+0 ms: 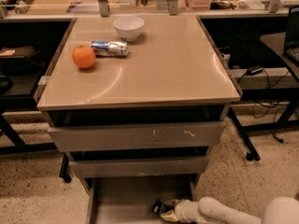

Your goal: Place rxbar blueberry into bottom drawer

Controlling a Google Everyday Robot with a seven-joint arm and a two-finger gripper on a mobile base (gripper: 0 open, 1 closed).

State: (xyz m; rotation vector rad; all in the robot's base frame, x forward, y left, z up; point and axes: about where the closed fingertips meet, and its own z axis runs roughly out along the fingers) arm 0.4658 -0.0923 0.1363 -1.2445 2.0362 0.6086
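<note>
The bottom drawer (121,195) is pulled out below the cabinet, a shallow grey tray with side rails. My gripper (164,208) reaches in from the lower right on a white arm and sits low over the drawer's right side. A small dark wrapper, the rxbar blueberry (157,207), shows at the gripper's tip, just above or on the drawer floor; I cannot tell which.
On the tan cabinet top stand an orange (84,56), a silver-and-blue can (110,47) lying on its side, and a white bowl (128,27). Two upper drawers (135,136) are shut. Black desk frames and cables flank the cabinet on both sides.
</note>
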